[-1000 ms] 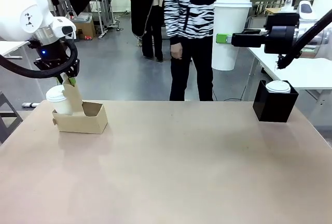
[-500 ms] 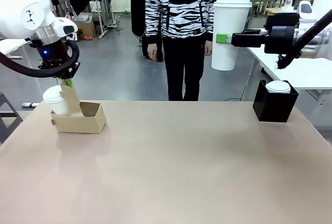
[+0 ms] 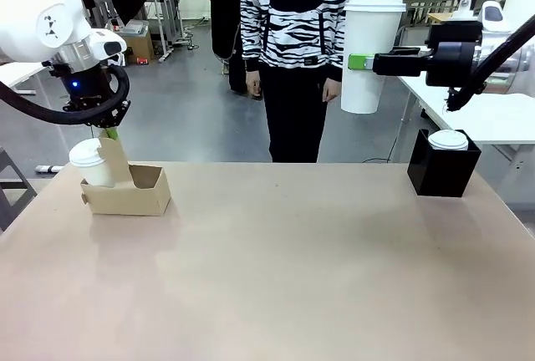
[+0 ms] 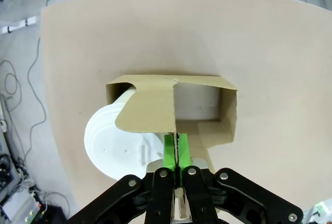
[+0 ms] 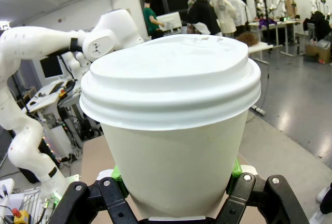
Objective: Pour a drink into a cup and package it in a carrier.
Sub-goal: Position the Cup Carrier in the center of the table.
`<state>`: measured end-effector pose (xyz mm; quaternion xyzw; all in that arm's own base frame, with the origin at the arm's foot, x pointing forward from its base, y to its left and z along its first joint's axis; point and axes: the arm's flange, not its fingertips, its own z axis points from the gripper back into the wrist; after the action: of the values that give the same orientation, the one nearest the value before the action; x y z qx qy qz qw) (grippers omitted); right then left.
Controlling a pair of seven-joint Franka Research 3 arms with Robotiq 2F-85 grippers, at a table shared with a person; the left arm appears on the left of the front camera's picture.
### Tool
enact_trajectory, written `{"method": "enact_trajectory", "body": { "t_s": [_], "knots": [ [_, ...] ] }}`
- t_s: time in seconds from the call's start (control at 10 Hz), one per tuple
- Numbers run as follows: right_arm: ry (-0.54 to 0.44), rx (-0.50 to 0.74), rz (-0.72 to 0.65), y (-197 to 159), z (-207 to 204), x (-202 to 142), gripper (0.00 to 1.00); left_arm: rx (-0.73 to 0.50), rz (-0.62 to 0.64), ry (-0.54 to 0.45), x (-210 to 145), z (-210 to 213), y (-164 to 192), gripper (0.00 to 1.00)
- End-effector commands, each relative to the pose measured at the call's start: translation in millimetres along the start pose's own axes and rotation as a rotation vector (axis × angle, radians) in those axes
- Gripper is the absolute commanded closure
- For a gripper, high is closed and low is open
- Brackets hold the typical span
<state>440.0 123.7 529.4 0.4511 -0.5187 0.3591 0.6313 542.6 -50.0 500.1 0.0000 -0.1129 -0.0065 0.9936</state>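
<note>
In the front view, left end effector clamped shut from above on the upright handle tab of the carrier at the far left of the counter, lidded cup standing in its left pocket; right end effector raised at the far right, gripping a second cup, with a black box below holding a third cup. From the left wrist, green pads pinched flat on the tab's thin edge; from the right wrist, second cup's wall pressed between both pads.
</note>
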Motion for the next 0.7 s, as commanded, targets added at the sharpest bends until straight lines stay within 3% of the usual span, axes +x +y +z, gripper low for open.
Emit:
{"method": "enact_trajectory", "body": {
  "t_s": [0.0, 0.3, 0.6],
  "knots": [
    [-0.024, -0.012, 0.026, -0.1, -4.6, 0.9, 0.20, 0.011, 0.044, 0.004, -1.2, 23.8, -16.7, 0.98],
    [-0.024, -0.012, 0.026, -0.1, -4.6, 0.9, 0.20, -0.031, 0.080, 0.011, -5.8, 68.7, -78.4, 0.98],
    [-0.024, -0.012, 0.026, -0.1, -4.6, 0.9, 0.20, -0.061, 0.101, 0.004, -18.1, 91.9, -164.1, 0.98]
  ]
}}
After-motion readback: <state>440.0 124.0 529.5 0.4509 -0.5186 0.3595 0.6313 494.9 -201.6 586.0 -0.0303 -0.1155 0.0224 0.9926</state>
